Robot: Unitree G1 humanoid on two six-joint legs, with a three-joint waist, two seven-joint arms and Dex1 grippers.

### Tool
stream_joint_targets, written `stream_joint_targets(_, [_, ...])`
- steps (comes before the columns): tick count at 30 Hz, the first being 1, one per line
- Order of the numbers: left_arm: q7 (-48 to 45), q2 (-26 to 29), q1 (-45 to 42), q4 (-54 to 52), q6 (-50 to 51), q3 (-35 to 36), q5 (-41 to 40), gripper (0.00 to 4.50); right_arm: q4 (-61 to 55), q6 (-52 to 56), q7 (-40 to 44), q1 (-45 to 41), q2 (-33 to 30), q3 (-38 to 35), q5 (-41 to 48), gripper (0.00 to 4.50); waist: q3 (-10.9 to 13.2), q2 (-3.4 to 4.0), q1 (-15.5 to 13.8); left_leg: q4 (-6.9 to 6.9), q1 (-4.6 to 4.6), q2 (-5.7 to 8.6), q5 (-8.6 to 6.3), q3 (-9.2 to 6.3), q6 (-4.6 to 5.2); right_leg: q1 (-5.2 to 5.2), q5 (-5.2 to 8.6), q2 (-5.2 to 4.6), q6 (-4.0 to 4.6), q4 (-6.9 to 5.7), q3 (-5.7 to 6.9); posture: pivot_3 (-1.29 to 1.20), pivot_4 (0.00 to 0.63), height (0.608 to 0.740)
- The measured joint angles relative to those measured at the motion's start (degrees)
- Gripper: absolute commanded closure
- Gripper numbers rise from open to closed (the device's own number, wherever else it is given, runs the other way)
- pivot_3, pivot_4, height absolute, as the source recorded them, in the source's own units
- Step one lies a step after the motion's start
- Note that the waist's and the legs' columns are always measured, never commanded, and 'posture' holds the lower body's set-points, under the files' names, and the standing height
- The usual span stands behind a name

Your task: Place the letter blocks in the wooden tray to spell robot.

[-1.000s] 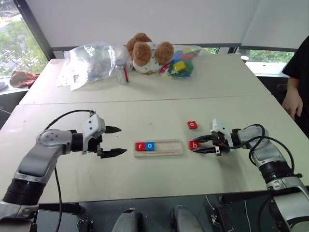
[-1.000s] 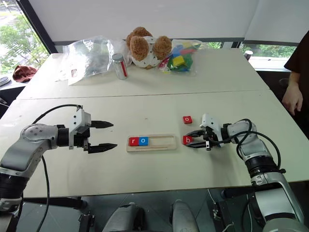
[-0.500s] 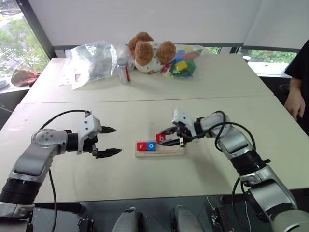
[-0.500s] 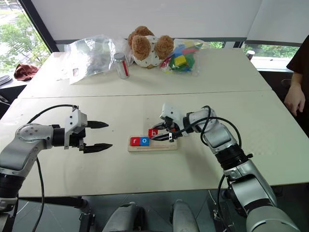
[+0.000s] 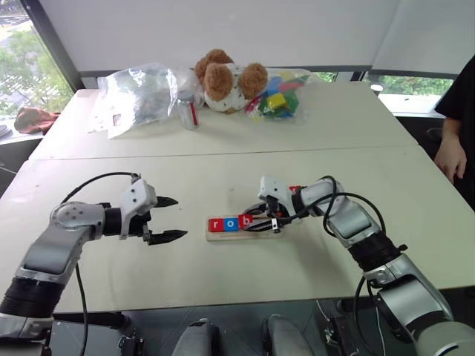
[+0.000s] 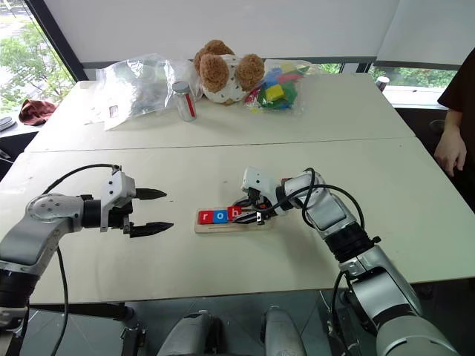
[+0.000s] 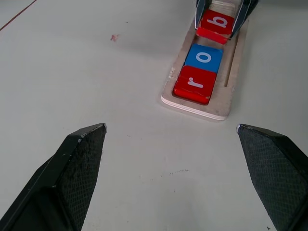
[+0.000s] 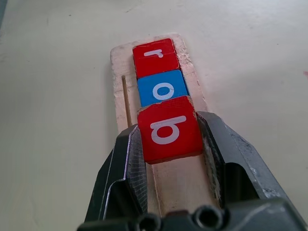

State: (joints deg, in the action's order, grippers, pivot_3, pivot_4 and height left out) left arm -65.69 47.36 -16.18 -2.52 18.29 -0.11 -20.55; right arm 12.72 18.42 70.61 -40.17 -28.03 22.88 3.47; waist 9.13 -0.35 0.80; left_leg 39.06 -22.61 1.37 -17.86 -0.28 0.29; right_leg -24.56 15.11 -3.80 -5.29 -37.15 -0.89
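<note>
The long narrow pale wooden tray (image 5: 244,228) is located on the white table (image 5: 223,170), between the two arms; its left end is occupied by a red square letter block marked "r" (image 5: 216,225), with a blue square letter block marked "o" (image 5: 231,224) touching it on the right. A third tile, the red square letter block marked "b" (image 8: 168,129), is clamped between the two black fingers of the right gripper (image 5: 261,220); it is positioned over the tray channel, directly beside the "o" block, and appears slightly tilted, with its near edge raised; whether it rests fully in the channel cannot be told. A further red square tile (image 5: 295,190) is partly hidden behind the right arm, and its letter cannot be read.

The left gripper (image 5: 172,219) is held to the left of the tray, well apart from it; its fingers (image 7: 79,159) are spread wide and nothing is held between them.

At the far side of the table a brown teddy bear (image 5: 226,78), a clear plastic bag (image 5: 137,93), a small silver can (image 5: 187,110) and a bag of coloured toy bricks (image 5: 276,96) are grouped; a person's hand (image 5: 450,159) is visible at the right edge.
</note>
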Motion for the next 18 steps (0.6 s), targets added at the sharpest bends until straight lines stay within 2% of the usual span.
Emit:
stream_joint_targets(9, [0.8,-0.2,0.0,-0.1,0.0,0.0,0.1,0.0,0.1,-0.1,0.0,0.2,0.3,0.1,0.0,3.34,0.0,0.0,0.0,0.0,0.0,0.0,0.0,0.0,0.0,0.0,0.0,0.0,0.0,0.0,0.0,0.0,0.15,0.74])
stream_joint_targets(15, [1.0,-0.5,-0.4,-0.1,0.0,0.0,0.2,0.0,0.1,-0.4,-0.3,0.6,0.5,0.4,-0.1,0.27,0.0,0.0,0.1,0.0,0.0,0.0,0.0,0.0,0.0,0.0,0.0,0.01,0.0,0.0,0.0,0.0,0.15,0.74])
stream_joint_targets(16, [1.1,-0.6,-0.4,-0.1,0.0,0.0,0.2,0.0,0.1,-0.6,-0.6,0.6,0.6,0.4,-0.1,0.03,0.0,0.0,0.1,0.0,0.0,0.0,0.0,0.0,-0.01,0.0,0.0,0.01,0.0,0.0,0.0,0.0,0.15,0.74])
stream_joint_targets(18, [1.1,-0.8,-0.4,-0.1,0.0,0.0,0.3,0.0,0.1,-1.0,-0.9,0.6,0.7,0.4,-0.1,0.03,0.0,0.0,0.1,0.0,0.0,0.0,0.0,0.0,-0.01,0.0,0.0,0.01,0.0,0.0,0.0,0.0,0.15,0.74])
